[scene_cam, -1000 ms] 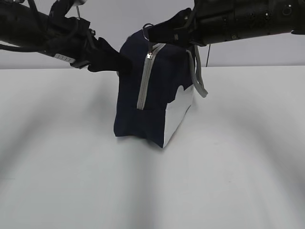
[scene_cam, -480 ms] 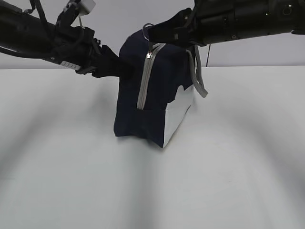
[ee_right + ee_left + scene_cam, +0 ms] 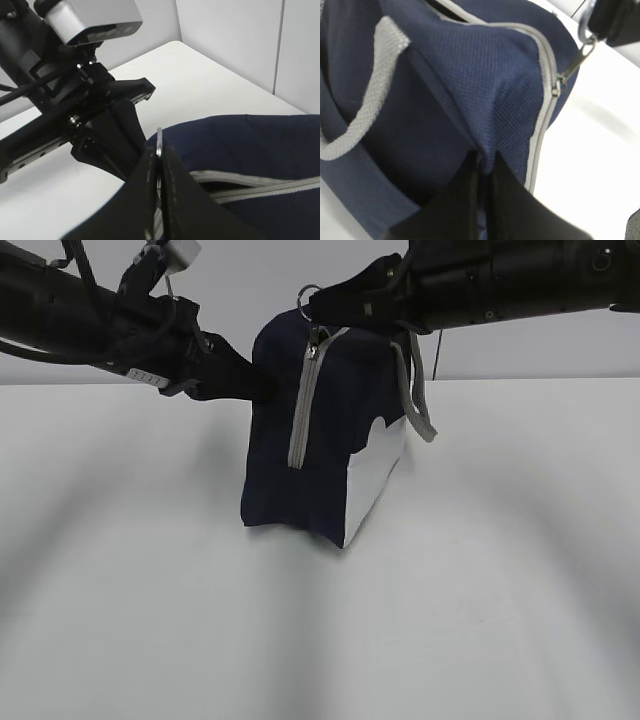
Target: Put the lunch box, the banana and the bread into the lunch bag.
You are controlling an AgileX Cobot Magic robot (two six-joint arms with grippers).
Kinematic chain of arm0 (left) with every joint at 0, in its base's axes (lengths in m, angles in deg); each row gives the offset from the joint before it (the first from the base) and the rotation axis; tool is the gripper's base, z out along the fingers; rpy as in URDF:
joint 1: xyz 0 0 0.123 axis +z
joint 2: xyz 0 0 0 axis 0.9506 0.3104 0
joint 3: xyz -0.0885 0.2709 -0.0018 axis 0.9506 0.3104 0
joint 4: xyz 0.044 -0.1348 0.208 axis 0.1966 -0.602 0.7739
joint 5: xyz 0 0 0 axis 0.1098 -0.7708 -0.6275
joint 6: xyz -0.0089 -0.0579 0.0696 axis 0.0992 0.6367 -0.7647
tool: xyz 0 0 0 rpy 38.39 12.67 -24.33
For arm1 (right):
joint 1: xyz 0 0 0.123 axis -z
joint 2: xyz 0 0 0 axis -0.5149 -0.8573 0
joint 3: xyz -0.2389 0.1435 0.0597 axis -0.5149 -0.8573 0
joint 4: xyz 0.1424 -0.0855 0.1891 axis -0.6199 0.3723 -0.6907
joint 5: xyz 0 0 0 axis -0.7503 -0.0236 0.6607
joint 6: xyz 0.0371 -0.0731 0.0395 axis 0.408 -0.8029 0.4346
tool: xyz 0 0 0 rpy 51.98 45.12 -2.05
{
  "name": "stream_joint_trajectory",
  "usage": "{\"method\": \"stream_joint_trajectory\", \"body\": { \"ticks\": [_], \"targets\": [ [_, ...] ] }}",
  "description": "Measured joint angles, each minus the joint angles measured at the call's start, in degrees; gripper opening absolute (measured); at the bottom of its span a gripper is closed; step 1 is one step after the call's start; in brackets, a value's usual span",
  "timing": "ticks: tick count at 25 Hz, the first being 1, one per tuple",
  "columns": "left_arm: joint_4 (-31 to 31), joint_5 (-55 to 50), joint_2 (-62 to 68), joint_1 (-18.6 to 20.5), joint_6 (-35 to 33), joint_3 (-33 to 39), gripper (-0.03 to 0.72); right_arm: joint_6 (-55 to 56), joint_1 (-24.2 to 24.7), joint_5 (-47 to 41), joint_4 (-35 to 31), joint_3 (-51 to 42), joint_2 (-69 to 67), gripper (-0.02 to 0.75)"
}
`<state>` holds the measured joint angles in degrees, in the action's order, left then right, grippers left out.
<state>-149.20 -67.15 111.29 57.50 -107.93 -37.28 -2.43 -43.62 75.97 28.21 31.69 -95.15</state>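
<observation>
The navy lunch bag (image 3: 330, 440) stands upright mid-table, its grey zipper (image 3: 300, 410) running down the near end. My right gripper (image 3: 318, 308) is shut on the metal ring pull (image 3: 159, 142) at the bag's top corner. My left gripper (image 3: 262, 388) is shut on a fold of the bag's fabric (image 3: 485, 160) at its upper left side. A grey strap handle (image 3: 370, 110) loops across the left wrist view; another hangs on the bag's right (image 3: 415, 400). The lunch box, the banana and the bread are out of view.
The white table (image 3: 320, 640) spreads wide around the bag on every side. A pale wall rises behind. Both black arms reach in from the upper corners and meet over the bag.
My left gripper has shut on the bag's fabric. The right gripper holds the ring pull as before.
</observation>
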Motion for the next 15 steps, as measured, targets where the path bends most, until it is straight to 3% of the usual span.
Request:
{"method": "stream_joint_trajectory", "body": {
  "ticks": [15],
  "targets": [
    [-0.6,-2.1,0.0,0.0,1.7,0.0,0.003,0.4,0.0,-7.7,-3.9,2.8,-0.2,-0.016]
  ]
}}
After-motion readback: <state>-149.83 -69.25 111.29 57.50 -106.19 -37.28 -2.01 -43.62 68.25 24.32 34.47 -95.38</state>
